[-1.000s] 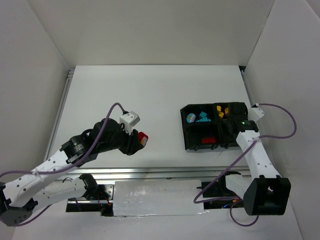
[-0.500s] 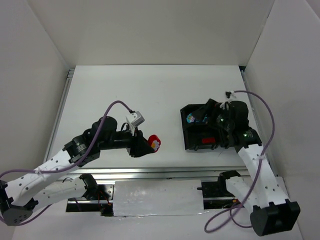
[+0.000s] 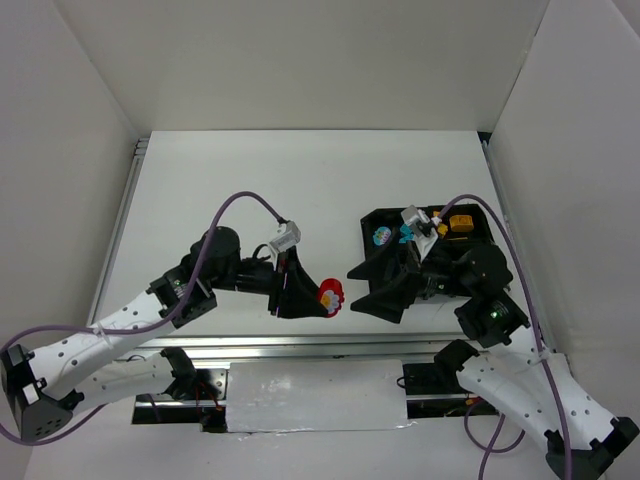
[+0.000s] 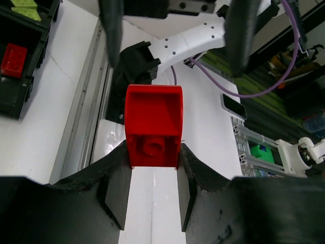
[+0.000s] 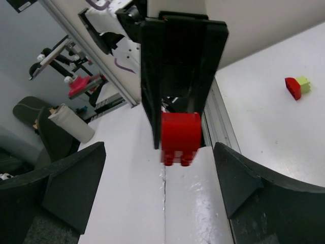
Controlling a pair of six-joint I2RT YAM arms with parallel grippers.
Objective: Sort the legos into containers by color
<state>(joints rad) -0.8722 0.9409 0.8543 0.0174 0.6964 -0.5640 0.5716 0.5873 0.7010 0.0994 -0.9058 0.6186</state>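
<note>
**Mid-air handover, drop risk**

My left claw (image 4: pixel 152 170) is clamped on the red lego (image 4: pixel 153 124), above the counter (image 3: pixel 250 180) near the tray (image 3: pixel 366 255). My right claw (image 5: pixel 160 175) gapes wide, facing it. If I release too early, it drops.

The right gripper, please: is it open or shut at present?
Open. The right gripper has its fingers wide apart, touching nothing; the red brick ahead of it is held by the left gripper.

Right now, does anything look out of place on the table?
Yes: a loose red brick and a pale green brick lie touching on the table, outside the tray, two colours together and unsorted.
</note>
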